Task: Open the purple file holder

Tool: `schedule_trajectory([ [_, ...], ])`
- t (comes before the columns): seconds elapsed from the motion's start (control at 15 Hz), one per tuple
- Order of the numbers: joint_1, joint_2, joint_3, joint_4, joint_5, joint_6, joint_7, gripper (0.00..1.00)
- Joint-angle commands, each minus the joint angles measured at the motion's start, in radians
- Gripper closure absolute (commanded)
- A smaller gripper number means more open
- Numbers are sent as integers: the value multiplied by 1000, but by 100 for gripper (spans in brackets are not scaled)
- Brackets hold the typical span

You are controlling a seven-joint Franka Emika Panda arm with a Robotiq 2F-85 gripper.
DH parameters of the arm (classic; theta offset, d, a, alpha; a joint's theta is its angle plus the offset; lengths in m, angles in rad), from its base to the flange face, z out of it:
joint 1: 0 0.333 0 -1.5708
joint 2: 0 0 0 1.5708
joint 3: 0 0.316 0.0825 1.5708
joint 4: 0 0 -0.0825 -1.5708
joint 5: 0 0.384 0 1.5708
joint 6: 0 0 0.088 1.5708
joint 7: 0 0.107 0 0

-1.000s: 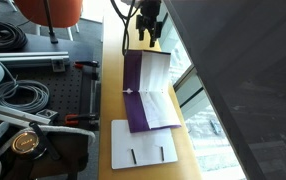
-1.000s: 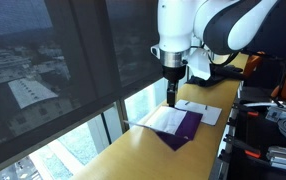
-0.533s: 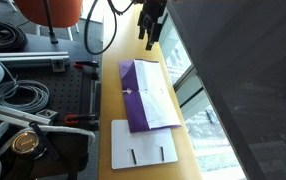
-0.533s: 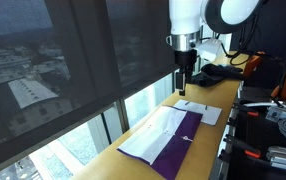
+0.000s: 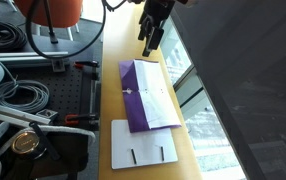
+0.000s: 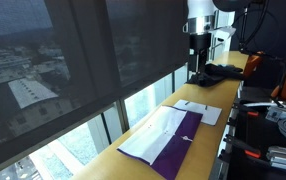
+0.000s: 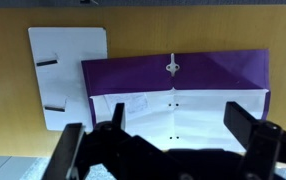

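Observation:
The purple file holder [image 5: 143,95] lies flat and open on the wooden table, white inner sheets facing up with a purple strip along one side. It shows in both exterior views [image 6: 168,138] and in the wrist view [image 7: 173,95]. My gripper [image 5: 149,40] is open and empty, raised well above the far end of the folder [image 6: 198,62]. In the wrist view its two dark fingers [image 7: 171,125] stand wide apart with the white sheets between them far below.
A white flat board with two dark slits [image 5: 143,143] lies beside the folder [image 7: 68,75]. A window with a dark blind [image 5: 233,80] runs along the table edge. Cables and clamps [image 5: 23,100] fill the neighbouring bench. Dark cloth [image 6: 218,73] lies at the table's far end.
The folder went from half-raised to lying flat and open. My gripper rose up and away from it.

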Motion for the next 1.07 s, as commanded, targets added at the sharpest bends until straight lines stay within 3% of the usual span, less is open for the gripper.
schedule_trajectory([
  [0.0,-14,-26,7,-8,2,-19,-13,0],
  [0.27,-21,-83,7,-42,3,-41,-23,0],
  [1.0,-21,-83,7,-47,3,-41,-23,0],
])
